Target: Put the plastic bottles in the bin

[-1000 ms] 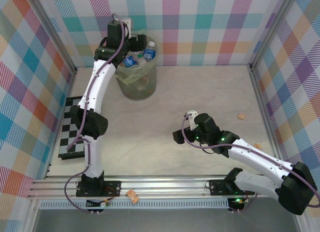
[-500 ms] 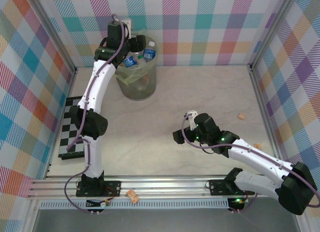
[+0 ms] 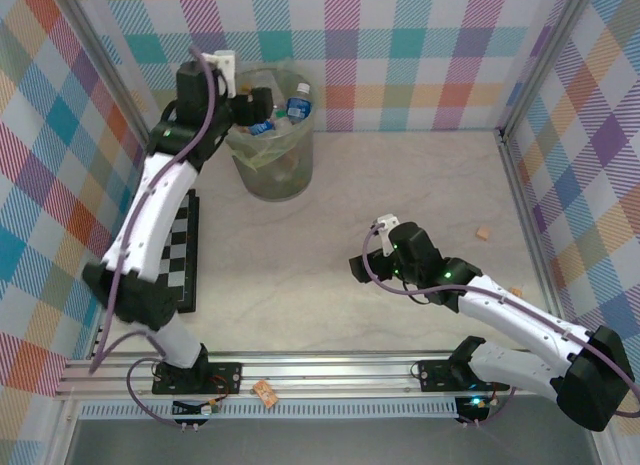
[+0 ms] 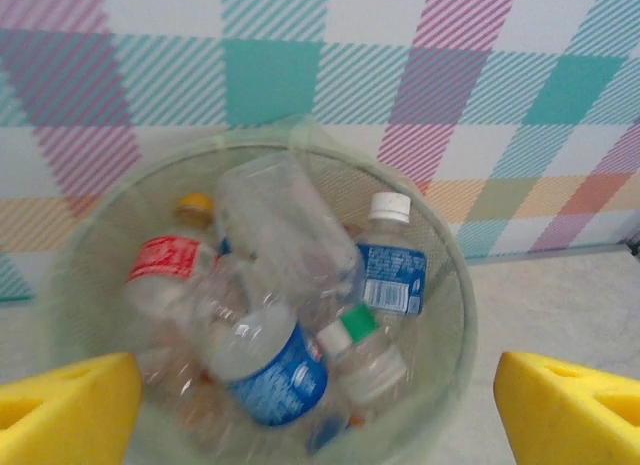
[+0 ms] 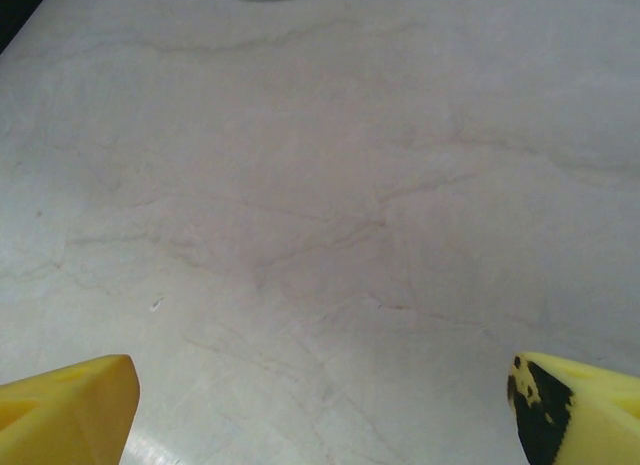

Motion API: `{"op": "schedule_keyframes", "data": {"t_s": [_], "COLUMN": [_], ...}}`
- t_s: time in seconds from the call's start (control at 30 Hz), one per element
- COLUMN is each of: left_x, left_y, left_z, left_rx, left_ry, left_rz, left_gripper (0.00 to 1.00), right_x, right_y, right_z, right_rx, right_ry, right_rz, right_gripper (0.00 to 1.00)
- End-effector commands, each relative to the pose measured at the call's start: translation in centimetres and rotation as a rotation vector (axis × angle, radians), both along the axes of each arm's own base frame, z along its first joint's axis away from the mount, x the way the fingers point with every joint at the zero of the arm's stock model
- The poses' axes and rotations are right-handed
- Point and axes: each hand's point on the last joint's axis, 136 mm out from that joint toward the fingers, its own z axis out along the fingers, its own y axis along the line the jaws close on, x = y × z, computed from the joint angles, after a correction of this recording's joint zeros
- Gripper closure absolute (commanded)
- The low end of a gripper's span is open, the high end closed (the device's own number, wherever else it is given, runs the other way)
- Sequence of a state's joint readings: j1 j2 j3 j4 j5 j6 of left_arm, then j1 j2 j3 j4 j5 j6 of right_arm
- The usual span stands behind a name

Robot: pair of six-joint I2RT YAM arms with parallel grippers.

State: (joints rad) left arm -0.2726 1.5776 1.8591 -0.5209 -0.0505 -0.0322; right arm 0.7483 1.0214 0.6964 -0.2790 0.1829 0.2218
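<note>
Left gripper (image 3: 262, 105) spread over the bin (image 3: 278, 177) — plastic bottles (image 4: 270, 370) right below

Its jaws stand wide with nothing between them, at the bin's left rim. Inside, the heap lies with long axes every which way — one white-capped bottle (image 4: 390, 275) leans cap-up by the right wall. Right gripper (image 3: 357, 270), also spread and empty, hovers well apart over bare table (image 5: 320, 185), much the farther arm.
</note>
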Motion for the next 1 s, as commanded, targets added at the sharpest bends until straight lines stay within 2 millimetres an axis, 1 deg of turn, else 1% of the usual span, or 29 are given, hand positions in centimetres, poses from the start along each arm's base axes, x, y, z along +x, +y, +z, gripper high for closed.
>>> {"op": "schedule_keyframes", "data": {"t_s": [0.0, 0.03, 0.07, 0.1, 0.17, 0.3, 0.37, 0.4, 0.43, 0.47, 0.57, 0.63, 0.77, 0.83, 0.97], "left_x": [-3.4, -4.5, -5.5, -6.4, -8.1, -10.3, -11.1, -11.4, -11.8, -11.7, -12.2, -12.4, -12.6, -12.4, -11.9], "left_y": [2.9, 3.8, 4.6, 5.4, 7.2, 9.2, 10.1, 10.4, 10.7, 10.9, 11.8, 12.3, 13.6, 13.7, 13.8], "left_z": [1.3, 0.8, -0.3, -2.2, -5.2, -10.7, -13.5, -14.6, -16.2, -16.8, -19.5, -20.9, -23.8, -25.1, -26.9], "left_rx": [0.001, 0.000, 0.007, 0.014, 0.013, 0.040, 0.077, 0.090, 0.107, 0.103, 0.118, 0.119, 0.145, 0.127, 0.106], "left_ry": [-0.102, -0.110, -0.100, -0.072, -0.032, 0.022, 0.066, 0.082, 0.108, 0.095, 0.105, 0.103, 0.099, 0.098, 0.106], "left_rz": [0.102, 0.134, 0.165, 0.197, 0.284, 0.372, 0.407, 0.419, 0.425, 0.437, 0.479, 0.502, 0.561, 0.559, 0.559], "left_gripper": [0.08, 0.07, 0.05, 0.03, 0.00, 0.00, 0.00, 0.00, 0.00, 0.00, 0.00, 0.00, 0.00, 0.00, 0.00], "right_x": [1.4, 1.9, 2.2, 2.7, 3.7, 5.3, 6.1, 6.3, 6.6, 6.8, 7.3, 7.4, 7.5, 7.6, 7.9], "right_y": [-1.3, -1.9, -2.4, -3.1, -4.5, -7.4, -9.1, -9.7, -10.4, -11.1, -12.9, -13.8, -14.5, -15.1, -15.8], "right_z": [2.1, 2.2, 2.2, 2.1, 1.7, 1.1, 0.4, -0.2, -0.8, -1.4, -2.8, -3.7, -4.8, -5.3, -6.2], "right_rx": [-0.048, -0.061, -0.071, -0.078, -0.068, -0.067, -0.075, -0.079, -0.086, -0.099, -0.123, -0.118, -0.112, -0.134, -0.131], "right_ry": [-0.094, -0.098, -0.098, -0.093, -0.074, -0.076, -0.078, -0.071, -0.061, -0.054, -0.040, -0.032, 0.009, 0.010, -0.004], "right_rz": [-0.037, -0.061, -0.083, -0.108, -0.158, -0.240, -0.285, -0.300, -0.313, -0.328, -0.376, -0.402, -0.416, -0.435, -0.455], "right_gripper": [0.05, 0.04, 0.04, 0.04, 0.03, 0.02, 0.01, 0.00, 0.01, 0.01, 0.01, 0.01, 0.01, 0.01, 0.01]}}
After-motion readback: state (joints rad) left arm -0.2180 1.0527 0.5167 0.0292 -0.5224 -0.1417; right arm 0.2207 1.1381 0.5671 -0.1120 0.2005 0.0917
